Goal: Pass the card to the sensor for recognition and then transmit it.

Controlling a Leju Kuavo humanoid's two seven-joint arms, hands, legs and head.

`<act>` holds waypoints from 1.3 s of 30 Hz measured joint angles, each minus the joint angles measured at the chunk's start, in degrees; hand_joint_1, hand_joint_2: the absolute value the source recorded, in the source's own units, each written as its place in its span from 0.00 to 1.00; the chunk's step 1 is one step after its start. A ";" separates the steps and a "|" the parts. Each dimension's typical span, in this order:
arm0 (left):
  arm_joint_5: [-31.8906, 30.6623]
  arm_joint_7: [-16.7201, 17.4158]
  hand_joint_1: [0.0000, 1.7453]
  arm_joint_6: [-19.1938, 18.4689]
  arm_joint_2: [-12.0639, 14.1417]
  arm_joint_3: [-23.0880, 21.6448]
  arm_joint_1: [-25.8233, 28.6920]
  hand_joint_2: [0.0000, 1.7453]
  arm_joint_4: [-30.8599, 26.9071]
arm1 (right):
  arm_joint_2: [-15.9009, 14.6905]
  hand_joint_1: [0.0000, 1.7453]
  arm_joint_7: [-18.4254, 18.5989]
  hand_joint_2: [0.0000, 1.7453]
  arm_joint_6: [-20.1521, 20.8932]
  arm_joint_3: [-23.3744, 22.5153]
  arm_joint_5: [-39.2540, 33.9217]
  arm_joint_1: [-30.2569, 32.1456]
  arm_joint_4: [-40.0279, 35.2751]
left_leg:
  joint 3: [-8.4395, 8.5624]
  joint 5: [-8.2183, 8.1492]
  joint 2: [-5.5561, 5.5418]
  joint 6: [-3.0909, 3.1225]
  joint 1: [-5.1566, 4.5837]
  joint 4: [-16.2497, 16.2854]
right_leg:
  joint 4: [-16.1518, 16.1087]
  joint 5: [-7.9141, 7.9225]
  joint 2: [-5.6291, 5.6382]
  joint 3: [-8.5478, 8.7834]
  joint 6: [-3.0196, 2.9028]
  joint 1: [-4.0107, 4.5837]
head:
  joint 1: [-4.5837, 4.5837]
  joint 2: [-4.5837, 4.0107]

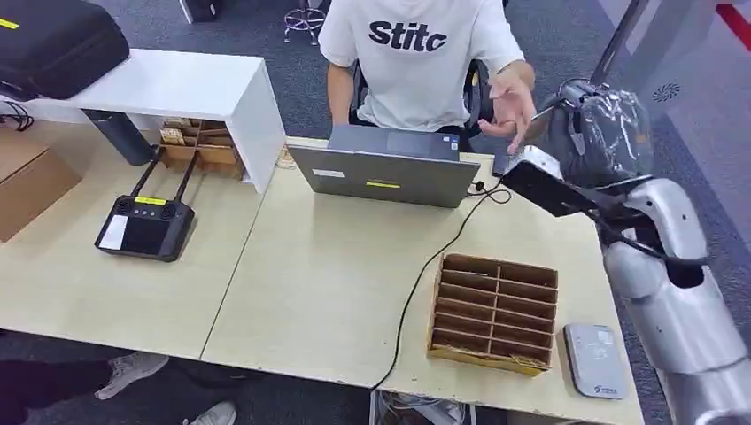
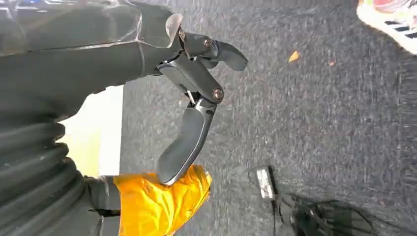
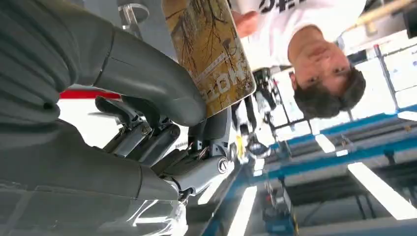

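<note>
The right hand (image 1: 595, 133) pinches the card (image 3: 209, 49) high beyond the laptop (image 1: 385, 168), near the person's hand (image 1: 509, 102), and a mistimed release could drop it.

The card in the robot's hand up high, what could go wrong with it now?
1. The right hand pinches the card between thumb and fingers by one end; most of it sticks out free, so it might slip and drop toward the table.
2. The person's hand is open close beside it; a poorly timed release could miss it.
3. The laptop and its cable lie just below, so a falling card or a lowering arm might hit them.
</note>
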 joint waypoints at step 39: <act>2.15 1.72 0.00 -0.17 0.61 12.81 -4.72 1.00 6.06 | 12.90 0.00 2.46 1.00 -7.45 7.31 -4.66 -13.55 31.06 | -0.01 0.24 -0.29 -0.13 0.08 0.03 | -0.15 0.13 -0.24 -0.08 -0.15 0.12 | -0.02 0.00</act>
